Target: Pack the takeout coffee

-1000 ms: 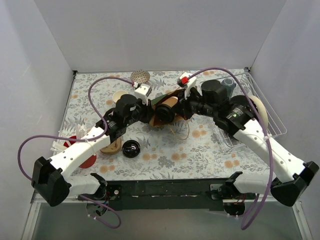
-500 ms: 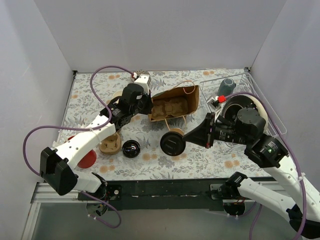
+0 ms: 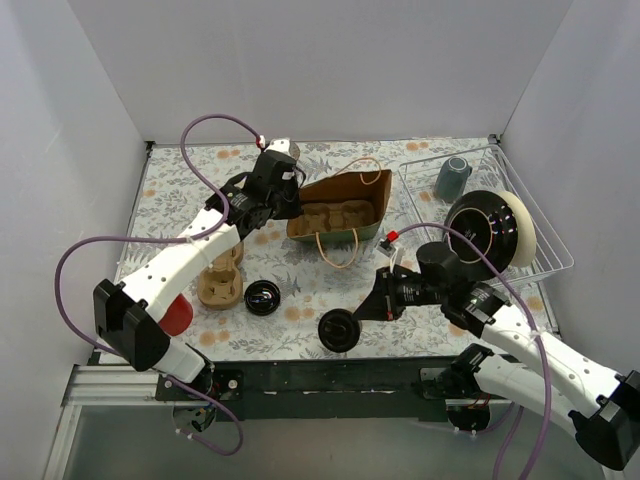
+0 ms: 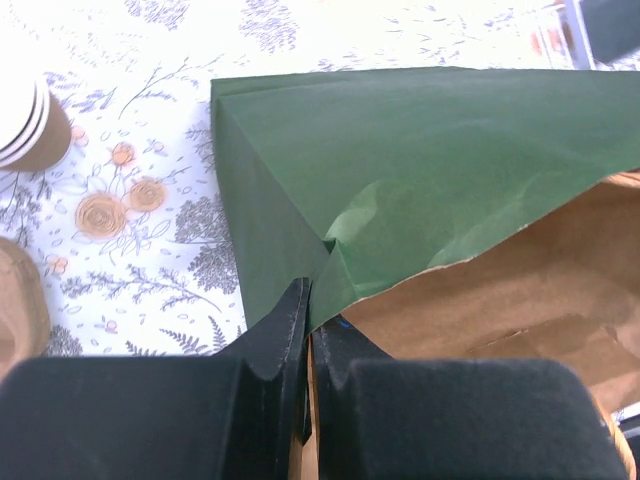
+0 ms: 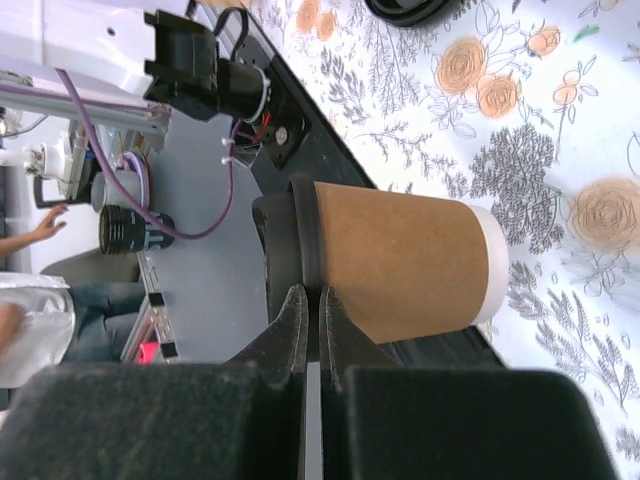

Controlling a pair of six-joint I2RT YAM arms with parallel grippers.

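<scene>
- Two arms are at work, and you can see both pincers closed tight.
- Your right pincer (image 3: 358, 320) grips one takeout coffee (image 3: 340, 330) by the rim of its black lid; the cup is upright in the grasp, near the front edge of the tabletop (image 3: 300, 290), well apart from the bag. In the right wrist view the tan cup (image 5: 400, 260) only looks horizontal, with the fingers pinched at the lid end.
- Your left pincer (image 3: 285, 200) is closed on the edge of one green paper bag (image 3: 345, 205). The left wrist view shows the fingertips (image 4: 300, 320) pressed together on the bag's green wall (image 4: 420, 170), with the brown inside just beside them.
- The bag stands upright with the mouth open; one cardboard cup carrier (image 3: 335, 215) is inside it.
- One spare black lid (image 3: 262, 297) lies on the tabletop, near the left arm.
- One more cardboard carrier (image 3: 220, 285) stands at the left, just beside the lid.
- One red object (image 3: 177, 315) is partly hidden under the left arm; I cannot tell what it is.
- One wire rack (image 3: 540, 255) stands at the right; it holds one grey-blue mug (image 3: 452, 177) and one dark bowl (image 3: 485, 225) leaning against one pale plate (image 3: 520, 225).
</scene>
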